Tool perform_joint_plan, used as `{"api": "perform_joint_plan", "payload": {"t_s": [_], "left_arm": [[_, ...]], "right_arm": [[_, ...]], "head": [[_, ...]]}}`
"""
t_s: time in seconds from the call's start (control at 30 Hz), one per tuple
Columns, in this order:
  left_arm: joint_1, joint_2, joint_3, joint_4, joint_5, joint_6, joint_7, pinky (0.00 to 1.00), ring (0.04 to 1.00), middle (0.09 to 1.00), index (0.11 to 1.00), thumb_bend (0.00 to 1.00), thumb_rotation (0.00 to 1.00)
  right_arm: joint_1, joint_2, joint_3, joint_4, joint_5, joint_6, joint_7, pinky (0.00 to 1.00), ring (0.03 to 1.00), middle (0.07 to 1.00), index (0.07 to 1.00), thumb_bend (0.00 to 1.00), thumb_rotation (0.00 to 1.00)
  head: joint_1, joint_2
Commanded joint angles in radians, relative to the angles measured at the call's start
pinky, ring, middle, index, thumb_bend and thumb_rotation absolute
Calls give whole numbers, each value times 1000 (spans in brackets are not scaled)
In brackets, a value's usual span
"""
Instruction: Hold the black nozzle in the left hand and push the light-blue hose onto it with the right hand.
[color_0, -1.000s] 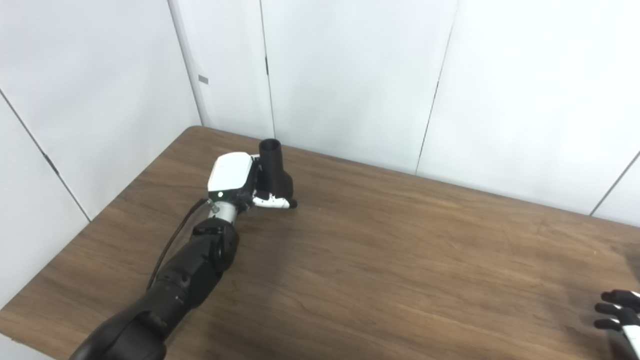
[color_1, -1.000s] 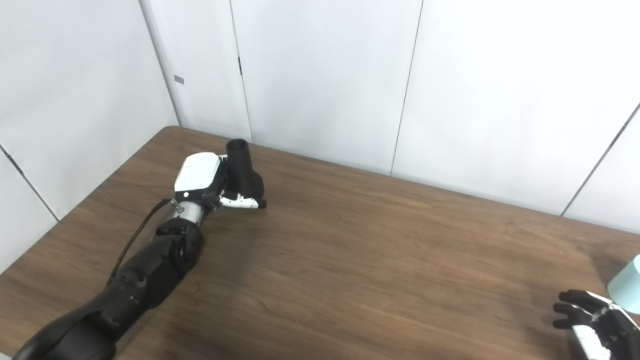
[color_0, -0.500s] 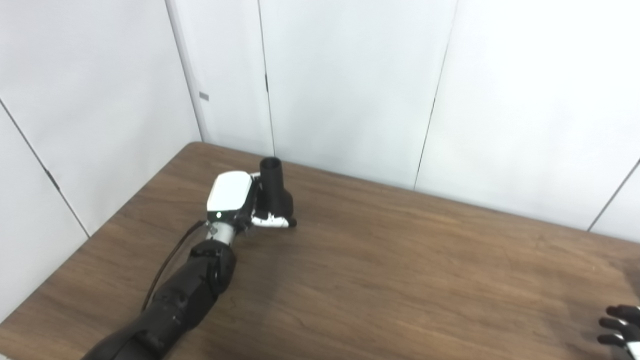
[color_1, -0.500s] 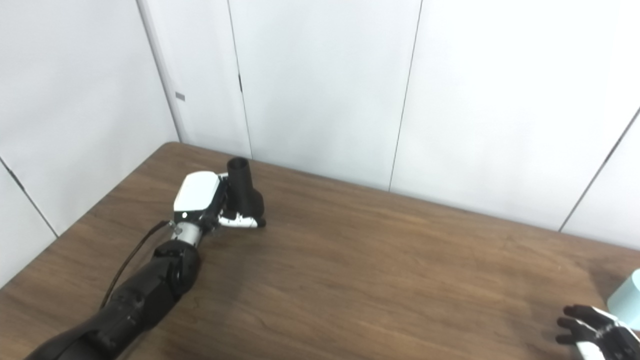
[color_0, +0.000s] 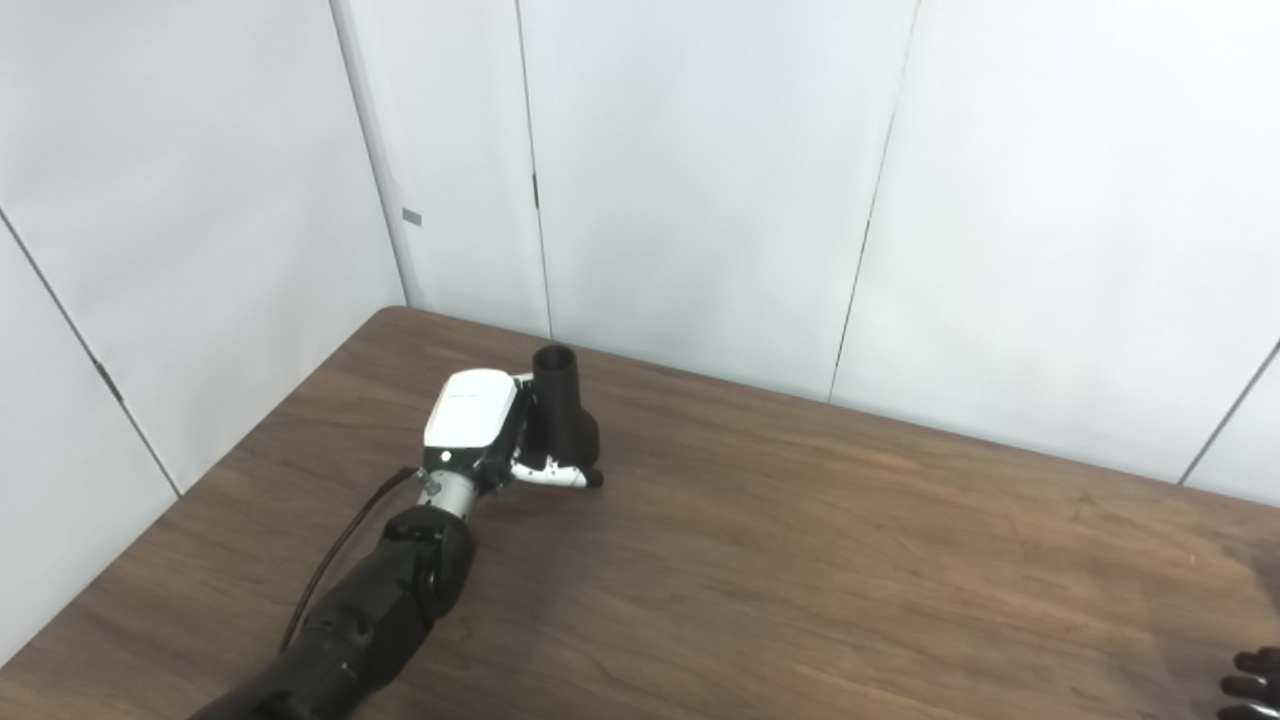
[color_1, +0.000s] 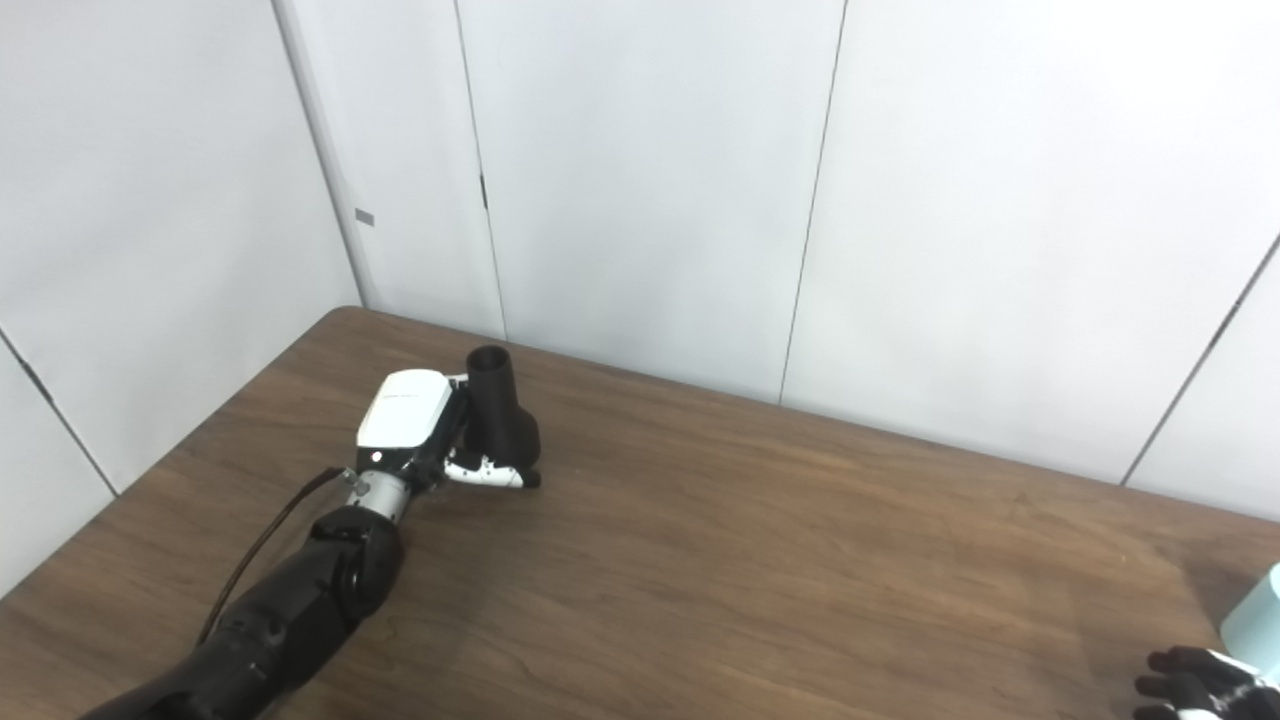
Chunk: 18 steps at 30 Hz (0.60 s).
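The left hand (color_1: 425, 440) is wrapped around the lower, wider body of the black nozzle (color_1: 500, 415), fingers (color_1: 485, 473) curled under its base, near the far left corner of the table (color_1: 750, 560). The nozzle stands upright with its narrow open neck pointing up and clear of the hand, so the end that must take the hose is free.

At the bottom right edge only the dark fingertips of the right hand (color_1: 1185, 680) show; they look apart, and nothing is visibly in them, but whether the hand is spread or closing cannot be told for sure. Just beside them, at the picture's right border, is a sliver of the light-blue hose (color_1: 1255, 620), well apart from the nozzle across the bare wood.

The nozzle looks like stiff, smooth plastic, probably light, and likely to twist in the hand if pushed off-axis. The hose is best gripped close behind its open end, so it does not buckle when pressed on.
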Motion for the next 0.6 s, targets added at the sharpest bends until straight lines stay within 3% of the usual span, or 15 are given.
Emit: {"api": "perform_joint_plan", "payload": {"t_s": [0.0, 0.3, 0.57], "left_arm": [[52, -39, -14, 10, -3, -24, 11, 685, 483, 450, 504, 504, 0], [78, -45, -27, -77, 14, -42, -5, 658, 471, 462, 497, 505, 0], [133, -74, -37, -152, 28, -88, -22, 647, 484, 461, 488, 505, 0]], "right_arm": [[-16, 0, -3, -46, 1, -9, -2, 401, 530, 567, 521, 853, 472], [-13, 11, -3, -105, -1, 15, -12, 400, 525, 562, 518, 866, 480], [39, 5, -12, -202, 9, 58, -12, 446, 572, 604, 559, 816, 486]], "head": [[0, 1], [-38, 10], [-153, 11]]}}
